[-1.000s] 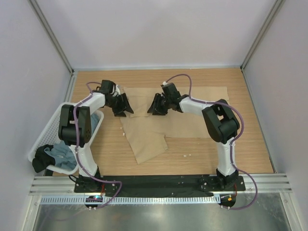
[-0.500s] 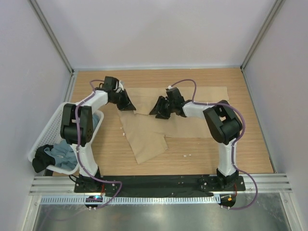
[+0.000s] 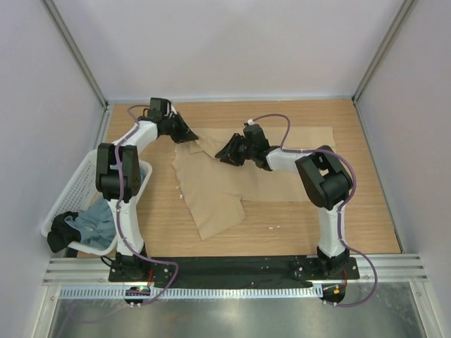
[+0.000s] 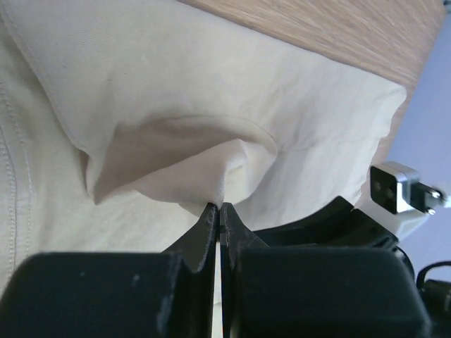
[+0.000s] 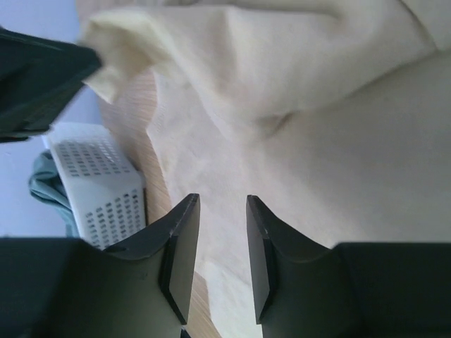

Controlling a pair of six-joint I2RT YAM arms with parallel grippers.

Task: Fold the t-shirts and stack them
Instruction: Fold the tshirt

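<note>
Noting from the left: the white mesh basket (image 3: 67, 197) is sitting at the table's (image 3: 317, 218) left edge with the grey-blue t-shirt (image 3: 95, 225) bunched inside it, unchanged over the last second. Next along, the left gripper (image 3: 184, 134) is where the change is happening. A second ago it was hanging nearer me with its jaws apart; now it is reaching to the far left corner of the tan t-shirt (image 3: 211, 197), and its wrist view is showing the jaws pressed together on a small peak of that cloth, the fabric puckering up into the pinch. The tan t-shirt is lying spread across the middle of the table, its far left edge now rumpling and lifting where it was flat before. Further right, the right gripper (image 3: 229, 150) is hovering low over the shirt's upper middle, having shifted only slightly; its jaws are standing spread with nothing between them, cloth just beneath. I am reading this as the first hold secured for a fold, with the right side's grasp not yet made, so folding is only beginning and stacking is well off.
</note>
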